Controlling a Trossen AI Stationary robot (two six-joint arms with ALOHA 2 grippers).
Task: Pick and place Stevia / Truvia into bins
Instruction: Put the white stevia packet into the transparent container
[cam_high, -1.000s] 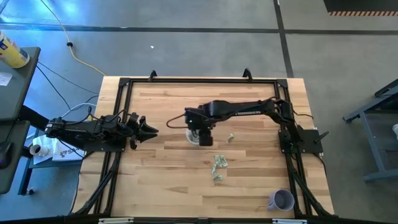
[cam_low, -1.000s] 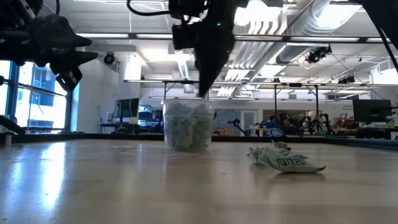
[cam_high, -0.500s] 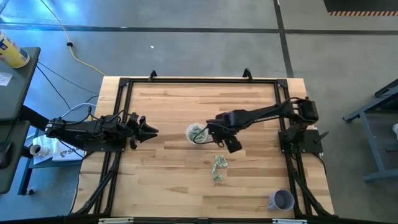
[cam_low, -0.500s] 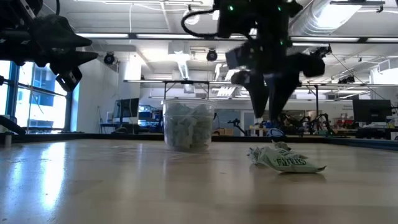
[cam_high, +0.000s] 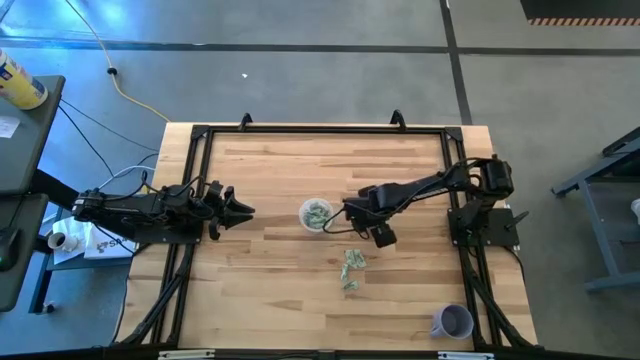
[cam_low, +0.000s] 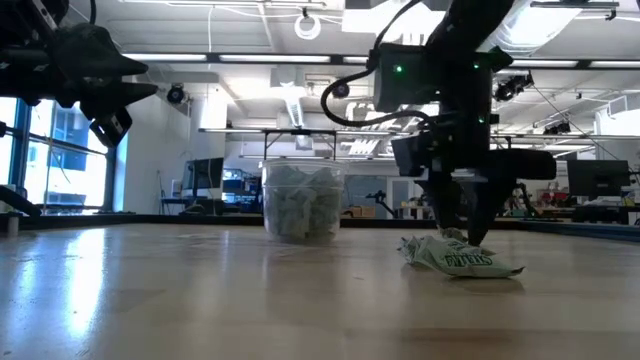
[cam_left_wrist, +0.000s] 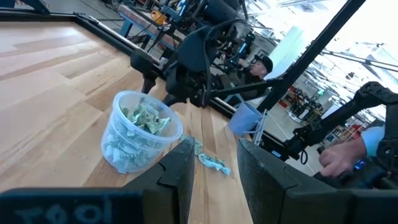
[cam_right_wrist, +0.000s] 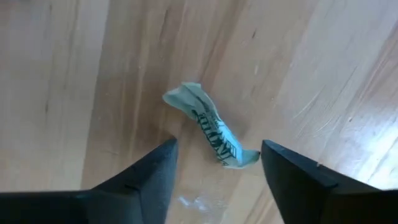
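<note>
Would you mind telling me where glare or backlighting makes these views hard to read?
Low view: bright ceiling lights silhouette the right end effector above the packets. Left wrist view: the background is washed out behind the clear cup. High view: blue glare on the floor at the upper left corner. Right wrist view: bright glare on the wood at the right edge.

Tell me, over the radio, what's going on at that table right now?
Right gripper jaws open, over a lone packet. Left gripper parked at table's left, empty. Clear cup full of packets. Nothing in the way.

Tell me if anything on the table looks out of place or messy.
A few green-and-white packets lie loose and crumpled on the wood beside the clear cup, which is already full of them. One twisted packet lies under the open right gripper. A lavender cup sits apart near the table edge.
</note>
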